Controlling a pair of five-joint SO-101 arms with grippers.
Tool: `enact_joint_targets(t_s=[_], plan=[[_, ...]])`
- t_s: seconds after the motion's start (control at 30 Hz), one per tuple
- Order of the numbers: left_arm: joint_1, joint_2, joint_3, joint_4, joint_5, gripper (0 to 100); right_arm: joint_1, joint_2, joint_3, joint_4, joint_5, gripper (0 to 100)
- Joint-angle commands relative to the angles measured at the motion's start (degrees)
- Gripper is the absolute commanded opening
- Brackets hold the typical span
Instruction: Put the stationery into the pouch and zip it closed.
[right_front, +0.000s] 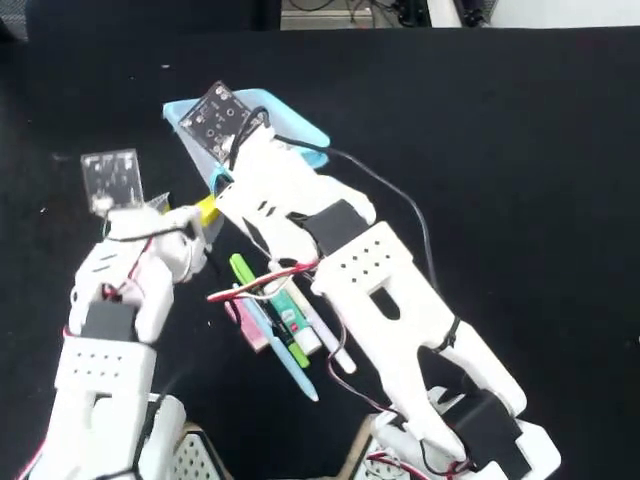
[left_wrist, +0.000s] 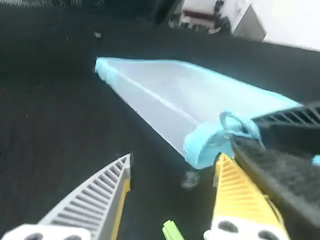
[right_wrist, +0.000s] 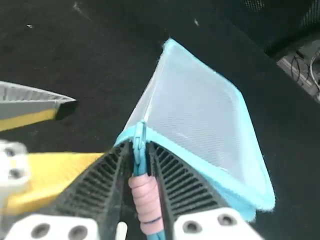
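Observation:
A light blue mesh pouch (right_front: 300, 125) is held up over the back of the black table. My right gripper (right_wrist: 140, 145) is shut on the pouch (right_wrist: 200, 110) at its near corner, pinching the blue strap between its black fingers (right_wrist: 175, 175). A pink coiled charm (right_wrist: 145, 200) hangs there. My left gripper (left_wrist: 175, 159) stands open just beside that corner of the pouch (left_wrist: 190, 100), with one yellow finger (left_wrist: 240, 200) and one grey finger (left_wrist: 100, 200). The stationery (right_front: 285, 325) lies in a pile between the arms: a green pen (right_front: 245, 270), a blue pen (right_front: 285, 355), a pink eraser (right_front: 245, 320) and white pieces.
The two arms (right_front: 380, 290) stand close together over the stationery pile. A black cable (right_front: 400, 200) runs along the right arm. Black table (right_front: 520, 150) stretches to the right and behind the pouch.

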Motion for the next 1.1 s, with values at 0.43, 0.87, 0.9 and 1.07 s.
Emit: enact_joint_targets(t_s=[0.43, 0.87, 0.9, 1.07], plan=[[-0.9, 6.1, -8.7, 4.0, 0.2, 27, -1.0, -2.9, -0.2, -0.4, -0.4, 1.1], [-3.5, 6.7, -7.9, 0.3, 0.5, 27, -1.1, -2.8, -0.1, -0.3, -0.4, 1.1], [-3.5, 6.7, -7.9, 0.3, 0.5, 27, -1.1, -2.8, -0.1, -0.3, -0.4, 1.1], [-3.5, 6.7, -5.8, -2.1, 0.5, 27, -1.1, -2.8, -0.1, -0.1, -0.4, 1.1]])
